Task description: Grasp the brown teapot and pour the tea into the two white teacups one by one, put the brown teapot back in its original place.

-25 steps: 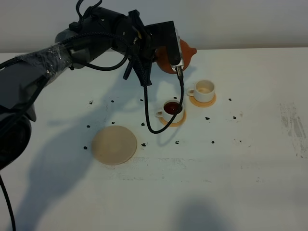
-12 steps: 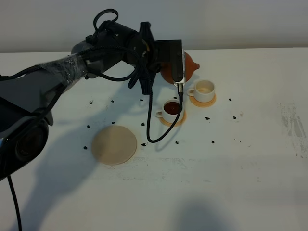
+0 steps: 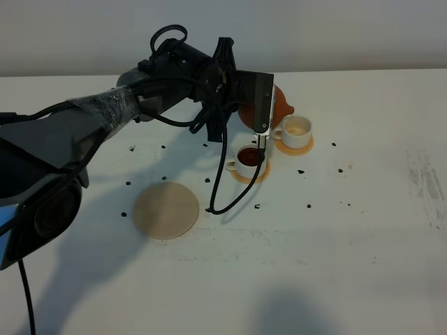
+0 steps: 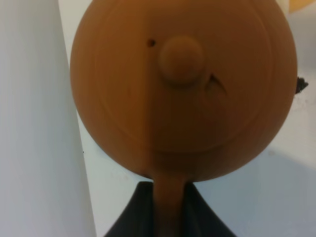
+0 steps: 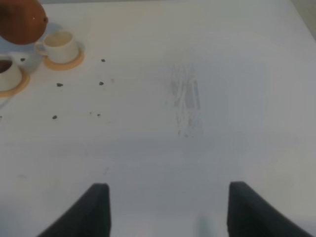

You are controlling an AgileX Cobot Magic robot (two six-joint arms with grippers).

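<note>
The brown teapot hangs in the air, held by its handle in my shut left gripper. Its spout points right, just up and left of the far white teacup, which looks pale inside. The near teacup holds dark tea. Both cups sit on small orange-tan coasters. In the left wrist view the teapot's lid and knob fill the frame, with the handle between the fingers. The large pale-beige coaster lies bare at front left. My right gripper is open and empty over bare table.
Small dark specks are scattered on the white table around the cups. A black cable hangs from the left arm down to the table beside the near cup. The right wrist view shows the teapot and far cup.
The left arm has carried the teapot right and lower, from behind the near cup toward the far cup. The hanging cable moved with it. The right gripper has not visibly moved.
</note>
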